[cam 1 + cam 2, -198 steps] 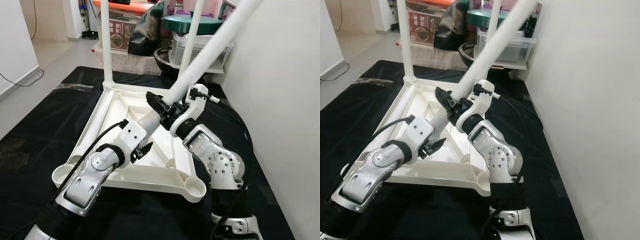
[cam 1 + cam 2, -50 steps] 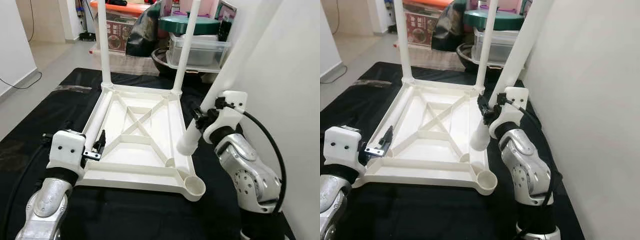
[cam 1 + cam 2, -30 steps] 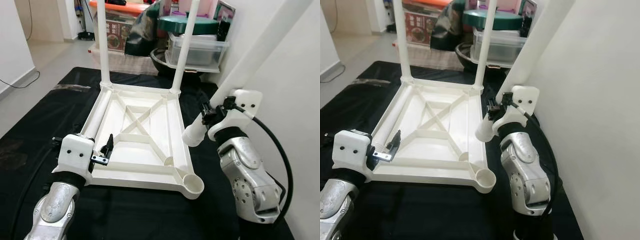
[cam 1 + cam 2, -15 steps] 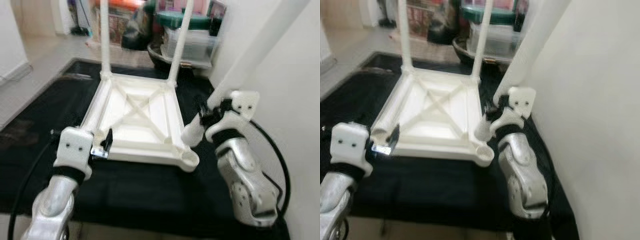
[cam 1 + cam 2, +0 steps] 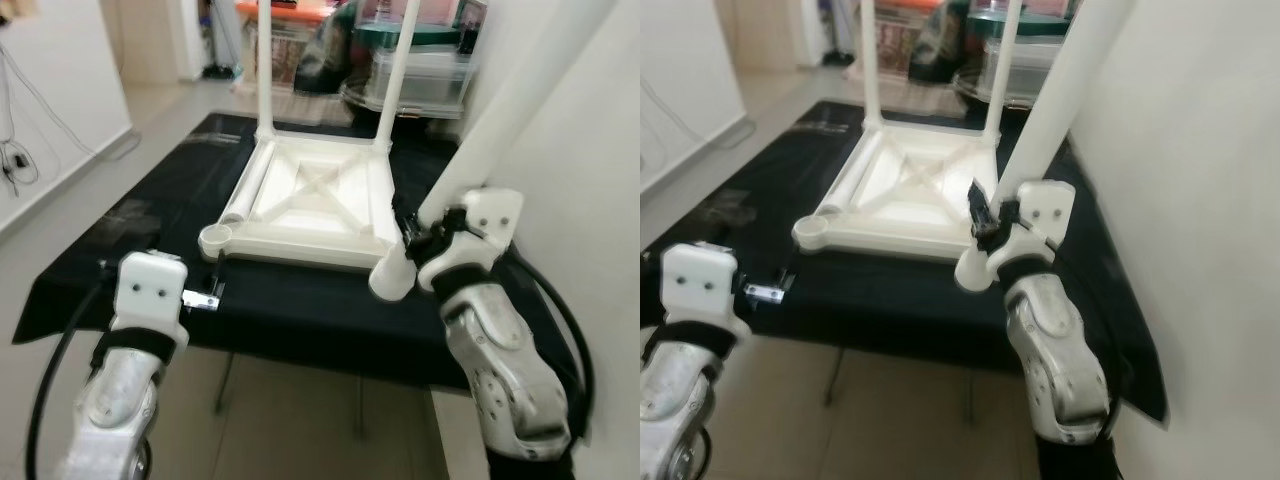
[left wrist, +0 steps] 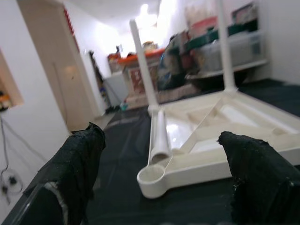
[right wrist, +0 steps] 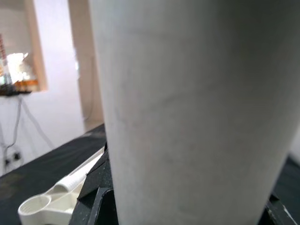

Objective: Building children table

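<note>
The left gripper point(image 5: 213, 292) hangs at the near left edge of the black-covered table point(image 5: 300, 310), its fingers spread wide and empty. Beyond it, the white plastic children's tabletop point(image 5: 318, 205) lies upside down, two white legs point(image 5: 265, 65) standing upright at its far corners. A loose white tubular leg point(image 5: 245, 195) lies along its left rim, long axis running near to far. On the right, the right gripper point(image 5: 420, 245) is clamped on a long white plastic leg point(image 5: 1055, 100), which slants up and to the right, lower end pointing toward the table's near right.

A black cloth point(image 5: 300, 300) covers the stand, clear storage tubs point(image 5: 425, 75) (green-lidded) behind.
</note>
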Robot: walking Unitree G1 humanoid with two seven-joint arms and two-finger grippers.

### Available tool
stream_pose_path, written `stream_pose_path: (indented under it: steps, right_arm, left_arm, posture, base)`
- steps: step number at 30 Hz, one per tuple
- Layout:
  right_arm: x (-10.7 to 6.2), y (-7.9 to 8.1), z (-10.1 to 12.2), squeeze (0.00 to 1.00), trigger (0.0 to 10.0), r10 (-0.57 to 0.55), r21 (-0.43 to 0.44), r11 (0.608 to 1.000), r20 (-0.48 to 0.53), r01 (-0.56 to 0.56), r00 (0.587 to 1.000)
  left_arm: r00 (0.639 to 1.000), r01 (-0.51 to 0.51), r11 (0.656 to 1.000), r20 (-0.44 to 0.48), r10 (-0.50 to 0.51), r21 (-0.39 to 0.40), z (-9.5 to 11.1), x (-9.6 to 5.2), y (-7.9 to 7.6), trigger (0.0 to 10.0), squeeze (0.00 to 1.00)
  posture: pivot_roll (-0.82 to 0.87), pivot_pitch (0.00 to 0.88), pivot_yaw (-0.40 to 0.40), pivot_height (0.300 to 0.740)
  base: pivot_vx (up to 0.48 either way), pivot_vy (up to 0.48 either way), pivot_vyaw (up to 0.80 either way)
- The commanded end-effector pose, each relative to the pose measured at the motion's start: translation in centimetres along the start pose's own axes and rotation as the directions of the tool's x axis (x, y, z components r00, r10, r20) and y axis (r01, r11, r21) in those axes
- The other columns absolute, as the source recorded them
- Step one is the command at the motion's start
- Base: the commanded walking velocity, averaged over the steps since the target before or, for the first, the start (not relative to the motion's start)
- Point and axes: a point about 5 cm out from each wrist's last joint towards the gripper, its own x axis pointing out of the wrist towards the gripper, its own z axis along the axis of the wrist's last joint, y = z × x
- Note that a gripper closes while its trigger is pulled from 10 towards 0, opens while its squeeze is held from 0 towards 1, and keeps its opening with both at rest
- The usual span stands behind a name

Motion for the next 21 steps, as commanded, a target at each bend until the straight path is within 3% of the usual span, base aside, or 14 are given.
stream_pose_path:
  steps: [1, 8, 21]
  right_arm:
    - [-0.09, -0.04, 0.04, 0.0, 10.0, -0.002, -0.01, 1.0, 0.001, 0.002, 1.0]
    - [-0.27, -0.14, -0.34, 0.0, 10.0, -0.005, -0.019, 1.0, -0.019, 0.004, 1.0]
    - [-0.41, -0.11, -0.87, 0.0, 10.0, -0.01, -0.011, 1.0, -0.055, 0.01, 0.998]
  left_arm:
    - [1.0, -0.008, 1.0, -0.021, 0.008, -0.006, -0.35, 0.01, 0.03, 10.0, 0.0]
    - [1.0, -0.012, 1.0, -0.016, 0.012, -0.016, -0.28, 0.2, -0.14, 10.0, 0.0]
    - [0.999, 0.007, 1.0, -0.036, -0.008, -0.023, -0.76, 0.27, -0.57, 10.0, 0.0]
  posture:
    - [0.08, 0.0, -0.126, 0.74]
    - [0.08, 0.0, -0.127, 0.74]
    - [0.07, 0.0, -0.122, 0.74]
  base:
    - [-0.296, 0.0, 0.0]
    - [-0.292, 0.0, 0.0]
    - [0.0, 0.0, 0.0]
